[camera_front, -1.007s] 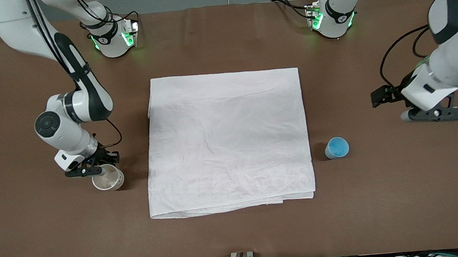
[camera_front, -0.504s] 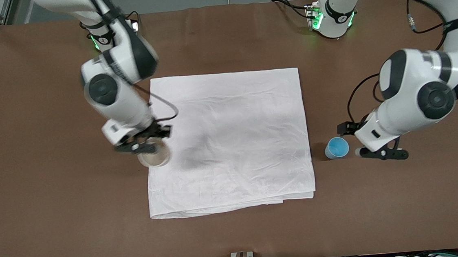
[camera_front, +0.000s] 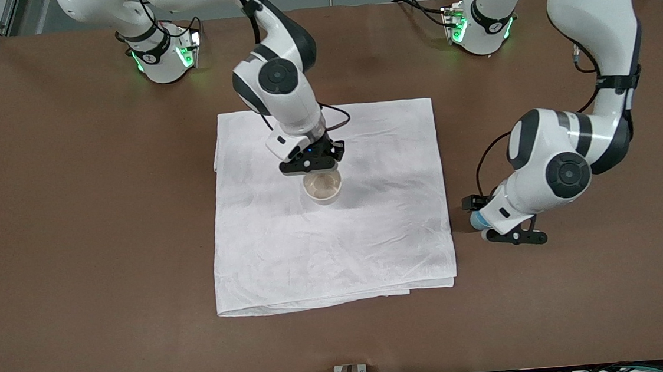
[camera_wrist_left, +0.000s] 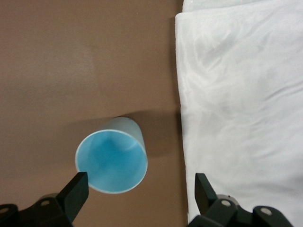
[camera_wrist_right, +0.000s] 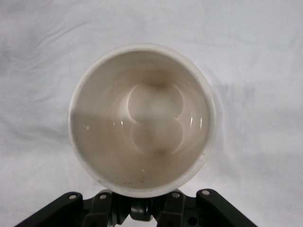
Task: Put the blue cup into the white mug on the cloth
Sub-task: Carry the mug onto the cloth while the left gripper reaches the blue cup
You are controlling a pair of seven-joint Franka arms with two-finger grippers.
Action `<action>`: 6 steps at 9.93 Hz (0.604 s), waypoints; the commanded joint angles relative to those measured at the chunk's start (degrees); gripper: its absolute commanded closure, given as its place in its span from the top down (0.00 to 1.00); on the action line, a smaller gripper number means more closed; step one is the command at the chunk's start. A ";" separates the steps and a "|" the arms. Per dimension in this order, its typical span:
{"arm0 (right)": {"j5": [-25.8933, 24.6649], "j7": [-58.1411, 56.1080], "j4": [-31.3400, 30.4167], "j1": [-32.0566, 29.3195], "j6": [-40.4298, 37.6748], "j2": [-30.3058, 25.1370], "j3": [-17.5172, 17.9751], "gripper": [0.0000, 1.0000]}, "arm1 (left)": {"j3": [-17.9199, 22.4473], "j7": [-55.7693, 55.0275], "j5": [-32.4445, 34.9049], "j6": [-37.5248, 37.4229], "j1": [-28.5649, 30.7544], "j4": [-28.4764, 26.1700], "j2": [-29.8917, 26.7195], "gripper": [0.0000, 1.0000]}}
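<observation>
The white mug [camera_front: 322,186] is upright at the middle of the cloth [camera_front: 337,256]. My right gripper [camera_front: 311,164] is shut on its black handle; in the right wrist view the mug [camera_wrist_right: 142,118] is empty and the gripper [camera_wrist_right: 142,208] pinches the handle. I cannot tell whether the mug rests on the cloth. The blue cup [camera_front: 476,221] stands on the table beside the cloth, toward the left arm's end, mostly hidden under my left gripper [camera_front: 510,236]. In the left wrist view that gripper [camera_wrist_left: 139,194] is open above the cup [camera_wrist_left: 112,161], which sits close to one fingertip [camera_wrist_left: 75,191].
The brown table [camera_front: 77,259] surrounds the cloth. The cloth's edge [camera_wrist_left: 182,123] lies close beside the blue cup. Both arm bases stand along the table's edge farthest from the front camera.
My right gripper carried the mug from the table at the right arm's end to the cloth's middle. My left gripper came down from the table's end to over the blue cup.
</observation>
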 commanded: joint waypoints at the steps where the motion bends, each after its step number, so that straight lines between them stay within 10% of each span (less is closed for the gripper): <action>1: -1.18 0.61 4.38 1.20 -0.13 5.80 -1.08 0.06 | 0.01 -0.72 -0.09 2.69 -0.21 -0.54 1.53 0.98; 2: -2.59 0.61 4.12 0.77 1.96 6.33 -1.08 0.11 | 0.01 -0.72 -0.09 3.13 -0.21 -0.54 2.23 0.97; 5: -2.69 0.08 4.11 0.59 1.98 6.52 -1.08 0.98 | 0.01 -0.72 0.18 8.65 -0.29 -3.17 4.17 0.91; 6: -2.69 -0.10 4.03 0.59 1.72 5.99 -1.08 0.99 | 0.01 -0.72 0.18 9.72 -0.56 -4.05 4.17 0.86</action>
